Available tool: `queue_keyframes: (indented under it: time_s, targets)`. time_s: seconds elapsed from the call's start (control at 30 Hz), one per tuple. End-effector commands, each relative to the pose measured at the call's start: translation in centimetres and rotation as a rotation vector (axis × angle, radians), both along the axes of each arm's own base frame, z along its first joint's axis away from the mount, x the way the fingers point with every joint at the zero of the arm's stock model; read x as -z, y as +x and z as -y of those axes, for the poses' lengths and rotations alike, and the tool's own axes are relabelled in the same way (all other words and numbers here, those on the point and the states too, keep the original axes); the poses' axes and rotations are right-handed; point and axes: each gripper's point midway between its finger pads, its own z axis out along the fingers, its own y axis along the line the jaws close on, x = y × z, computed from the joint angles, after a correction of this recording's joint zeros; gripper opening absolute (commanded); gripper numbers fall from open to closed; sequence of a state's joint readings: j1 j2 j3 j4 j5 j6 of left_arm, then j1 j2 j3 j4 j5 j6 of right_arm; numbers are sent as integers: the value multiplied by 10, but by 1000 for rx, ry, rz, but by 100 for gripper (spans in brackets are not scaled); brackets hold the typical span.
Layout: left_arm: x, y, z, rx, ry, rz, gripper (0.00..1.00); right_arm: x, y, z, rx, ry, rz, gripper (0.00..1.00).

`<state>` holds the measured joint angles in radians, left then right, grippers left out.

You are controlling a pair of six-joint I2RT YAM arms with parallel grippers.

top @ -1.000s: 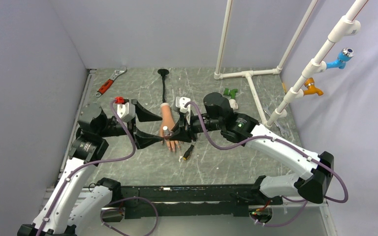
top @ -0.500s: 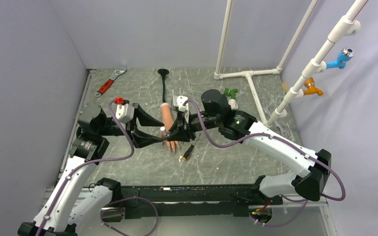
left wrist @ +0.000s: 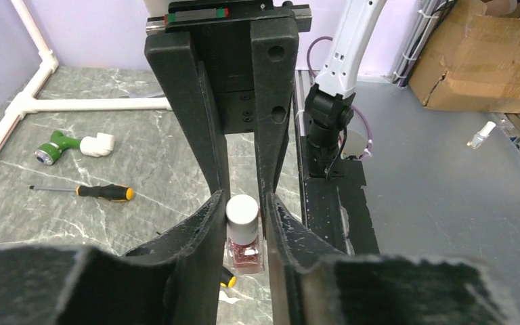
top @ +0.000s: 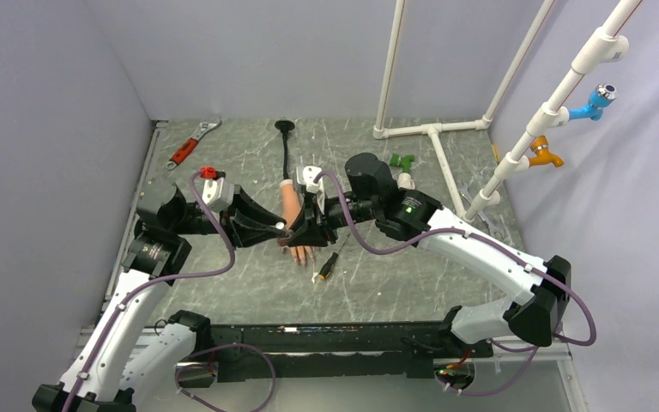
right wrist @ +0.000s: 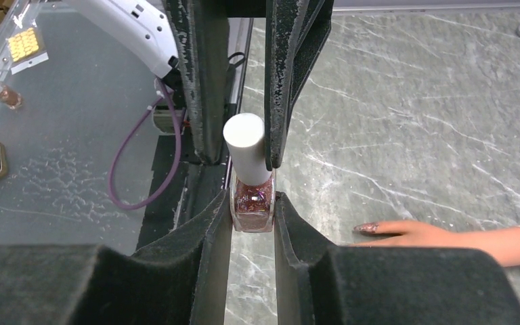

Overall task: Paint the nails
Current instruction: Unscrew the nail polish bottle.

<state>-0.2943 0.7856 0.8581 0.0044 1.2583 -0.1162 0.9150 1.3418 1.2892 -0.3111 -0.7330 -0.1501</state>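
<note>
A small glass polish bottle (right wrist: 252,206) of reddish glitter with a white cap (right wrist: 245,145) hangs above the table. My right gripper (right wrist: 252,203) is shut on its glass body. My left gripper (left wrist: 244,203) faces it, with its fingers closing on either side of the cap (left wrist: 242,211). In the top view the two grippers (top: 281,232) (top: 302,230) meet over the fingers of the peach mannequin hand (top: 291,202). One of the nails (right wrist: 364,228) shows in the right wrist view, with glitter on it. The other nails are hidden.
A black-and-yellow screwdriver (top: 328,268) lies just right of the hand's fingertips. A red-handled wrench (top: 190,146) is at the back left. The hand's black stalk (top: 287,150) runs to the back. A white pipe frame (top: 433,142) and a green fitting (top: 402,161) sit at the back right.
My left gripper's jaws are closing from wide open around the bottle cap. The right gripper, still holding the bottle, has shifted slightly left.
</note>
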Motion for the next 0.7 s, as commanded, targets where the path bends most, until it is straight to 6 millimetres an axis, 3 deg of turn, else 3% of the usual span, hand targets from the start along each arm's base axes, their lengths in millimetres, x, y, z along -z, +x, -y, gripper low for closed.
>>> queue_keyframes:
  time_s: [0.0,0.2,0.4,0.67]
  targets:
    - [-4,0,-1,-2,2,33,29,-31,4,-5,-11,79,74,0]
    - [-2,4,-1,-32,10,27,16,-31,9,-8,5,85,74,0]
    - [-1,20,-3,-128,11,14,0,-31,29,-14,112,83,68,0]
    - [3,49,-11,-313,20,-4,0,-38,61,-14,309,123,66,0]
